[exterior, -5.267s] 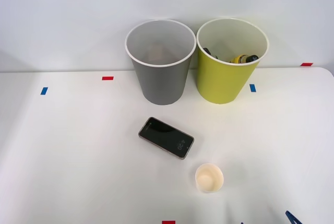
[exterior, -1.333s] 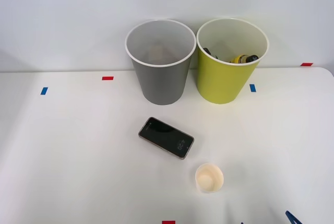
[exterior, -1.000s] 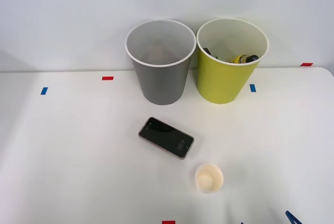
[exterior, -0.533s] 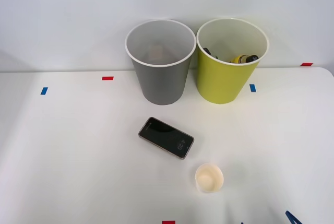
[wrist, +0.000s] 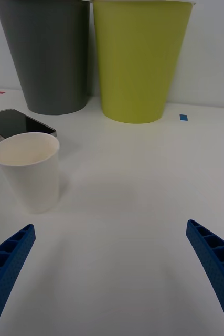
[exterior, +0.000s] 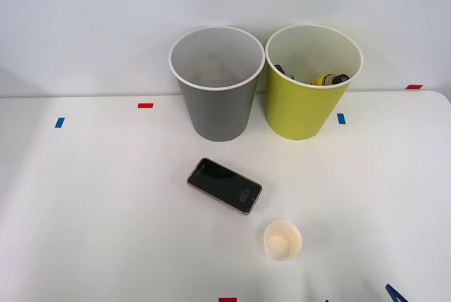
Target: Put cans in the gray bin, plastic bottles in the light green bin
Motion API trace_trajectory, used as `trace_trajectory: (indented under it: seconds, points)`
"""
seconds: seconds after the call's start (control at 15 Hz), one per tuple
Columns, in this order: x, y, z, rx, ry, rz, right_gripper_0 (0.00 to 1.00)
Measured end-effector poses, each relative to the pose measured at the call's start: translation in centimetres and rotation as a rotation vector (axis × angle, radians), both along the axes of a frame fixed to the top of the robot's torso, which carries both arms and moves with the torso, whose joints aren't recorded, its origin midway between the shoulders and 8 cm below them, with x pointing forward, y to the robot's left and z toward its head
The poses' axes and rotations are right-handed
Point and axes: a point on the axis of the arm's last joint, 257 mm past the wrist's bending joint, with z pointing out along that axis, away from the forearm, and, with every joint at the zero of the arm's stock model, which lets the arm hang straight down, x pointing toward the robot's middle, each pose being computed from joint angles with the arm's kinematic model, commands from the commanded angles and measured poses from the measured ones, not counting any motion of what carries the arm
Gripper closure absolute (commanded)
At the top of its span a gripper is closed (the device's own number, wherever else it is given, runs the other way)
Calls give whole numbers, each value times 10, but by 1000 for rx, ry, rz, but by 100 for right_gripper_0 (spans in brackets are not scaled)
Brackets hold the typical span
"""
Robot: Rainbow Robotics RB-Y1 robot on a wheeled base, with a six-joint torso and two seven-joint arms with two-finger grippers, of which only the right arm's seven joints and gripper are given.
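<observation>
Front view: white table (exterior: 106, 196) (tape-marked) against pale wall (exterior: 84, 20).

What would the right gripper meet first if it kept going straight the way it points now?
Probably the light green bin. The open right gripper faces bare table ahead, and the paper cup stands off to one side, likely outside its line, though depth is hard to judge.

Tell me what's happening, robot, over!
Right gripper open, holding nothing. Gray bin and light green bin upright, side by side at table's far end. Phone and paper cup left on table.
</observation>
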Motion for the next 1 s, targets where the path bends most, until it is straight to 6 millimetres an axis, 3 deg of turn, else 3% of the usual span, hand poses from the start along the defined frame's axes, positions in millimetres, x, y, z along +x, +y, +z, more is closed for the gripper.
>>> trace_trajectory:
  seconds: [1.0]
  points:
    - [0, 0, 0, 0, 0, 0, 0]
